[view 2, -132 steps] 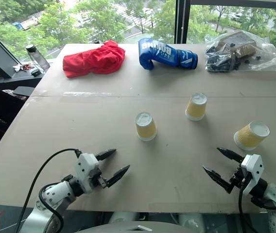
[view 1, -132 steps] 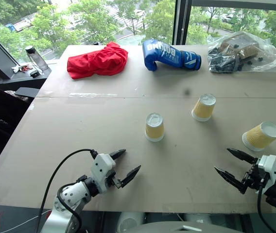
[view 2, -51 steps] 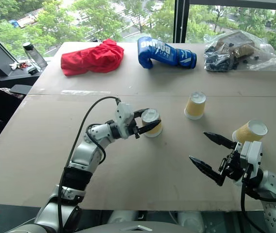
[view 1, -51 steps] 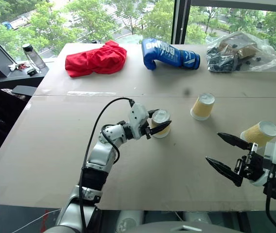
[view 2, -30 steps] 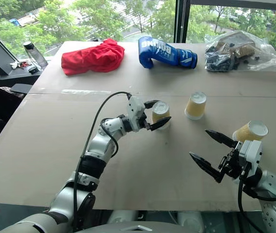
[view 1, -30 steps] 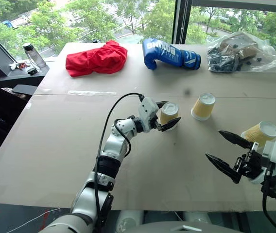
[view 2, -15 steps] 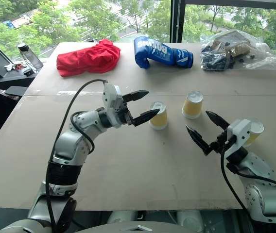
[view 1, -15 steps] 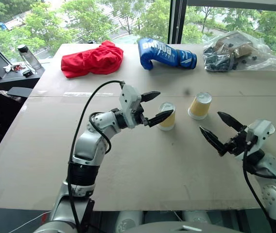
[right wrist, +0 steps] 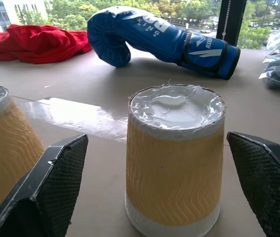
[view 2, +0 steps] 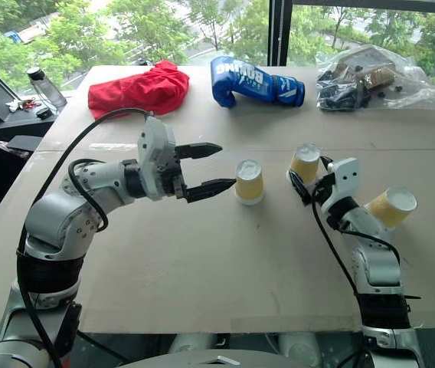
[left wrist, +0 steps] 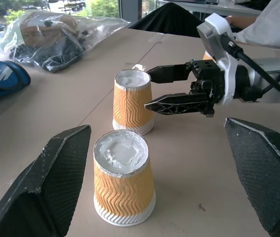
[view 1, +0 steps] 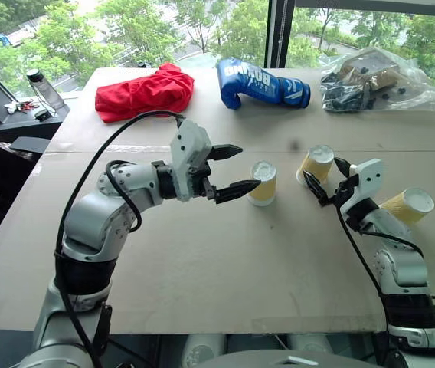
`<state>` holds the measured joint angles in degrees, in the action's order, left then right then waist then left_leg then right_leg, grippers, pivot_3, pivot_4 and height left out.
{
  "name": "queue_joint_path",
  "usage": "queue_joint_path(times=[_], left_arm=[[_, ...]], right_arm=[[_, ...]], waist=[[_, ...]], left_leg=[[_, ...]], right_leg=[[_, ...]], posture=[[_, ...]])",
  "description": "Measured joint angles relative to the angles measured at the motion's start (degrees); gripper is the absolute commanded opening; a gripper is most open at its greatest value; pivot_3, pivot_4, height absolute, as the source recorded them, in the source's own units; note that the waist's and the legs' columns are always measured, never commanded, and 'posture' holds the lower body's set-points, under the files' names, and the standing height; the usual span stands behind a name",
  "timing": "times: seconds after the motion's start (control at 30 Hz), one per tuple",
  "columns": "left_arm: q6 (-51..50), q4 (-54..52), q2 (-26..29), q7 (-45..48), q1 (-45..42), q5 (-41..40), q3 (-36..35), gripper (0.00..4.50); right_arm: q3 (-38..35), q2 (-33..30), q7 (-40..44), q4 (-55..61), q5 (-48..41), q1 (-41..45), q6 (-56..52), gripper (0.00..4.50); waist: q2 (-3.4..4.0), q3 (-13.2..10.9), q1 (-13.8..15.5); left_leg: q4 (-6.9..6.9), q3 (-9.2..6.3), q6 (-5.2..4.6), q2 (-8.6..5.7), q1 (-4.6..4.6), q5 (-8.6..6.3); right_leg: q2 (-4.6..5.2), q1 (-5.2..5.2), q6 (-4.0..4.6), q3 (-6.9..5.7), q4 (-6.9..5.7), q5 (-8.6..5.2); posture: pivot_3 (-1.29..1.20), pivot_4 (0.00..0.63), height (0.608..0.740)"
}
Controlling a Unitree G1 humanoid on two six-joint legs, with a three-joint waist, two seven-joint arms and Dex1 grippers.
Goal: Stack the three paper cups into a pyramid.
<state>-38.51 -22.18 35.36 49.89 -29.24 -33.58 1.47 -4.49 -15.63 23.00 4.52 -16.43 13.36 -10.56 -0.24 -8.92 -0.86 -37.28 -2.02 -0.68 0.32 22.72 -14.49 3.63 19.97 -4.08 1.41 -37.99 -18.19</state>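
Note:
Two paper cups stand upside down side by side mid-table: the middle cup and the second cup. A third, ribbed cup stands upside down further right. My left gripper hovers open just left of the middle cup, touching nothing. My right gripper is open at the second cup, one finger on each side of its wall, not closed on it. In the right wrist view that cup stands between the spread fingers.
Along the table's far edge lie a red cloth, a blue boxing glove and a clear plastic bag of dark parts. A bottle stands off the table's left side. A person's white sleeve shows beyond the right arm.
The left gripper let go of the middle cup beside the second cup and drew back left and upward. The right gripper moved forward from the near table edge to the second cup.

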Motion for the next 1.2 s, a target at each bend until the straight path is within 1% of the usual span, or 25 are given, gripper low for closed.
queue_joint_path(times=[0.23, 0.37, 0.47, 0.5, 0.53, 0.57, 0.6, 0.8, 0.9, 1.07, 1.2], left_arm=[[-0.4, -0.4, 0.0, -0.2, -0.1, -0.4, -0.5, 4.44], [-0.9, -0.5, 0.1, -0.2, -0.1, -0.4, -0.3, 4.44], [-1.0, -0.8, 0.1, -0.1, -0.1, -0.4, 0.0, 4.50], [-1.0, -0.9, 0.1, -0.1, -0.2, -0.4, 0.1, 4.50], [-1.0, -0.9, 0.1, -0.1, -0.2, -0.3, 0.3, 4.50], [-1.0, -0.9, 0.1, -0.2, -0.2, -0.3, 0.5, 4.50], [-1.0, -0.9, 0.1, -0.2, -0.2, -0.3, 0.6, 4.50], [-1.0, -1.0, 0.1, -0.2, -0.2, 0.1, 0.9, 4.50], [-0.8, -2.2, 1.5, 0.0, 0.6, 0.5, 1.0, 4.50], [-0.6, -4.3, 3.3, 0.3, 5.2, 0.7, 0.9, 4.50], [-0.5, -5.4, 4.6, 0.3, 9.1, 0.5, -0.7, 4.50]], right_arm=[[0.0, 1.5, -1.1, -6.4, 2.0, 4.5, 3.2, 4.50], [0.0, 2.0, -1.0, -8.1, 2.4, 5.9, 4.7, 4.50], [0.0, 2.1, -0.9, -9.0, 2.4, 6.3, 5.7, 3.68], [0.0, 2.1, -0.8, -9.2, 2.4, 6.3, 6.0, 3.26], [0.0, 2.1, -0.8, -9.4, 2.4, 6.3, 6.1, 2.68], [0.0, 2.1, -0.7, -9.5, 2.4, 6.3, 6.3, 2.30], [0.0, 2.1, -0.6, -9.5, 2.4, 6.3, 6.3, 2.23], [-0.2, 2.0, -0.3, -9.5, 2.2, 6.3, 6.2, 2.23], [-0.1, 1.1, 1.4, -6.2, 1.3, 4.7, 5.7, 2.23], [1.0, -0.8, 3.8, 1.0, -0.1, 0.3, 2.2, 2.23], [3.1, -2.4, 6.2, 5.7, -0.7, -3.5, -0.7, 2.23]], waist=[[0.00, 0.0, -0.1], [0.00, 0.0, -0.1], [0.00, 0.0, -0.1], [0.00, 0.0, -0.1], [0.00, 0.0, -0.1], [0.00, 0.0, -0.1], [0.00, 0.0, -0.1], [0.00, 0.0, -0.1], [0.02, 0.0, -0.1], [0.02, 0.0, -0.1], [0.02, 0.0, -0.1]], left_leg=[[0.02, 0.03, 0.00, 0.01, 0.00, 0.00], [0.03, 0.03, 0.00, 0.01, 0.01, 0.00], [0.03, 0.03, 0.00, 0.02, 0.01, 0.00], [0.03, 0.03, 0.00, 0.02, 0.01, 0.00], [0.03, 0.03, 0.00, 0.02, 0.01, 0.00], [0.03, 0.03, 0.00, 0.02, 0.01, 0.00], [0.03, 0.03, 0.00, 0.02, 0.01, 0.00], [0.03, 0.03, 0.00, 0.02, 0.01, 0.00], [0.08, 0.03, 0.00, 0.03, 0.04, 0.00], [0.11, 0.07, -0.05, 0.06, 0.07, -0.03], [0.09, 0.08, -0.22, 0.07, 0.06, -0.13]], right_leg=[[-0.02, 0.03, 0.00, 0.02, 0.00, 0.00], [-0.02, 0.03, 0.00, 0.03, 0.01, 0.00], [-0.02, 0.04, 0.00, 0.03, 0.00, 0.00], [-0.02, 0.04, 0.00, 0.04, 0.00, 0.00], [-0.02, 0.04, 0.00, 0.04, 0.00, 0.00], [-0.02, 0.04, 0.00, 0.04, 0.00, 0.00], [-0.02, 0.04, 0.00, 0.04, 0.00, 0.00], [-0.02, 0.04, 0.00, 0.04, 0.00, 0.00], [-0.01, 0.07, 0.00, 0.05, 0.02, 0.00], [-0.02, 0.14, 0.00, 0.09, -0.01, 0.00], [-0.02, 0.15, 0.00, 0.12, -0.02, 0.00]], posture=[[0.00, 0.150, 0.740], [0.00, 0.150, 0.740], [0.00, 0.150, 0.740], [0.00, 0.150, 0.740], [0.00, 0.150, 0.740], [0.00, 0.150, 0.740], [0.00, 0.150, 0.740], [0.00, 0.150, 0.740], [0.00, 0.150, 0.740], [0.00, 0.150, 0.740], [0.00, 0.150, 0.740]])
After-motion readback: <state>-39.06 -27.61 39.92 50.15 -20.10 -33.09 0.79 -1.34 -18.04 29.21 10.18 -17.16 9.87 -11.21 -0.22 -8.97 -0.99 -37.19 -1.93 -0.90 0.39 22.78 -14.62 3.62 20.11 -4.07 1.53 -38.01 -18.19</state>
